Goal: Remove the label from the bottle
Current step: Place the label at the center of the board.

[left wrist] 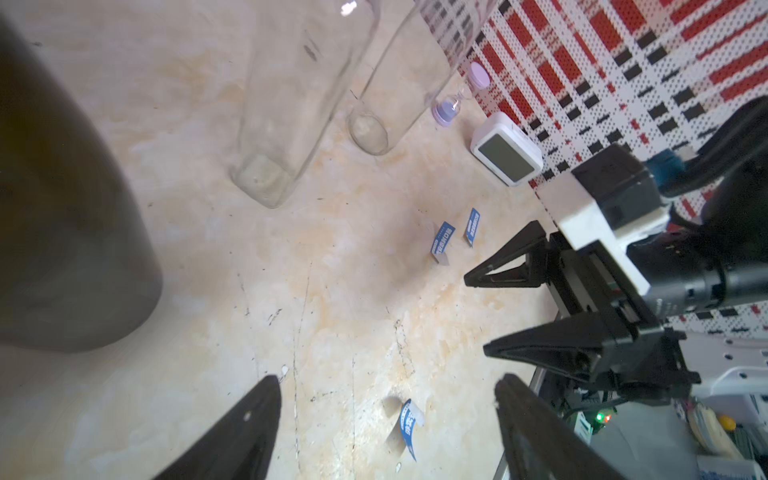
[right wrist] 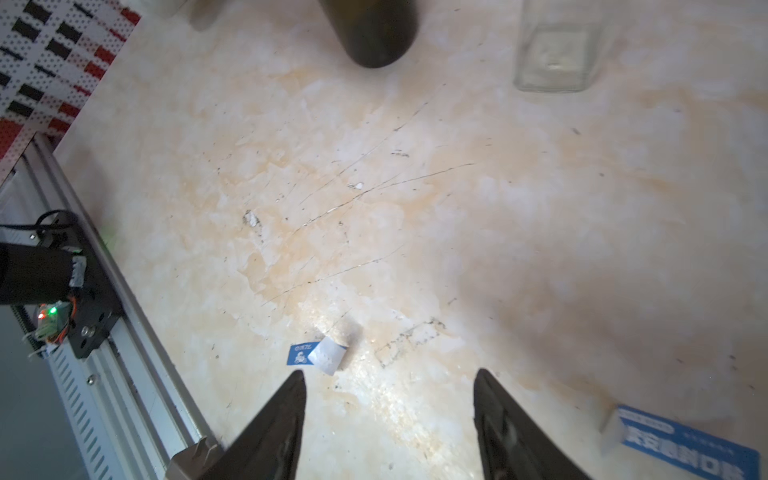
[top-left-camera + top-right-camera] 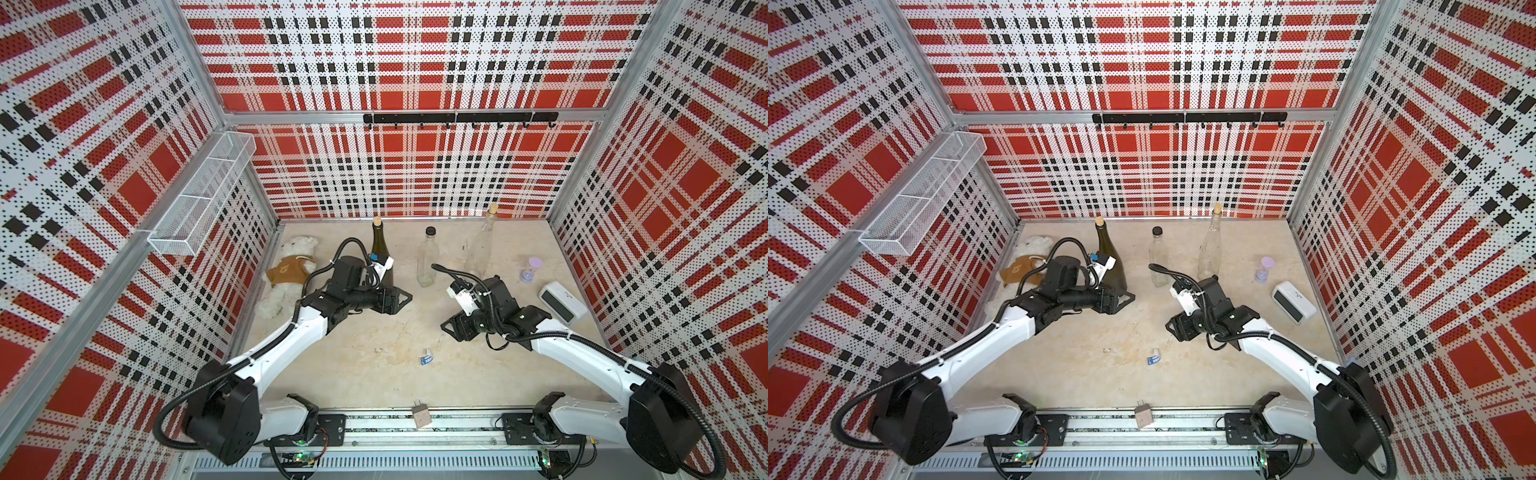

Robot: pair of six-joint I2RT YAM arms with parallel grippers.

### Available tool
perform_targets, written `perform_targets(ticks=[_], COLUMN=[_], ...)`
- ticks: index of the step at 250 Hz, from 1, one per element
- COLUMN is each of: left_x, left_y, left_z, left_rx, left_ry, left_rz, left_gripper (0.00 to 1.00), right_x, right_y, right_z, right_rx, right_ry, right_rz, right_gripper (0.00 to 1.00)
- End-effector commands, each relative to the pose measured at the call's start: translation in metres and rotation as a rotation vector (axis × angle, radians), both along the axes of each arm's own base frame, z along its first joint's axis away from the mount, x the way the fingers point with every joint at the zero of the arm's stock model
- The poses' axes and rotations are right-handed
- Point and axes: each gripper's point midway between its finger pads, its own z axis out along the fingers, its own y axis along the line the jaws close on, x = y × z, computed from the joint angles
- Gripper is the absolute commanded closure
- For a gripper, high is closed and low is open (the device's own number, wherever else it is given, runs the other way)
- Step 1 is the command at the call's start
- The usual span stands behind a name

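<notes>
The dark green corked bottle (image 3: 380, 249) (image 3: 1108, 253) stands at the back left, with my left gripper (image 3: 406, 297) (image 1: 386, 388) just in front of its base. That gripper is open and holds nothing. A curled blue-and-white label piece (image 1: 409, 424) shows between its fingers, touching neither. In both top views a label scrap (image 3: 427, 356) (image 3: 1154, 357) lies on the table. Other blue label pieces (image 1: 442, 243) lie near my right gripper (image 3: 444, 326) (image 2: 388, 376), which hovers low, open and empty. A larger blue label (image 2: 681, 449) lies beside it.
Two clear bottles (image 3: 428, 262) (image 3: 482, 249) stand at the back middle. A teddy bear (image 3: 286, 270) lies at the left wall. A purple hourglass (image 3: 530, 270) and a white clock (image 3: 561, 301) sit at the right. A wire basket (image 3: 199, 199) hangs on the left wall.
</notes>
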Motion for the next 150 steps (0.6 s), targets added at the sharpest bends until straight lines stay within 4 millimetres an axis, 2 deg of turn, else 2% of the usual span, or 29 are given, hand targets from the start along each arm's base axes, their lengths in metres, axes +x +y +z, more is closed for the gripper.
perform_targets(ticks=[1, 43, 76, 113, 116, 132, 150], left_x=[0.004, 0.003, 0.003, 0.007, 0.01, 0.012, 0.013], left_y=[0.021, 0.051, 0.074, 0.109, 0.118, 0.137, 0.153], left_z=[0.024, 0.041, 0.045, 0.039, 0.038, 0.031, 0.025], left_rx=[0.006, 0.04, 0.044, 0.054, 0.056, 0.048, 0.016], left_ry=[-0.103, -0.194, -0.221, -0.216, -0.214, -0.194, -0.171], left_rz=[0.101, 0.21, 0.302, 0.461, 0.495, 0.564, 0.621], left_gripper=[0.08, 0.0, 0.01, 0.0, 0.01, 0.0, 0.01], right_x=[0.02, 0.035, 0.04, 0.039, 0.038, 0.034, 0.022], right_y=[-0.014, -0.05, -0.061, -0.062, -0.062, -0.057, -0.045], right_z=[0.025, 0.03, 0.031, 0.025, 0.025, 0.023, 0.016], right_rx=[0.105, 0.119, 0.135, 0.123, 0.123, 0.126, 0.012], right_ry=[-0.069, -0.085, -0.086, -0.07, -0.068, -0.06, -0.087], right_rz=[-0.108, -0.242, -0.285, -0.294, -0.292, -0.261, -0.206], right_gripper=[0.32, 0.3, 0.29, 0.27, 0.27, 0.27, 0.27])
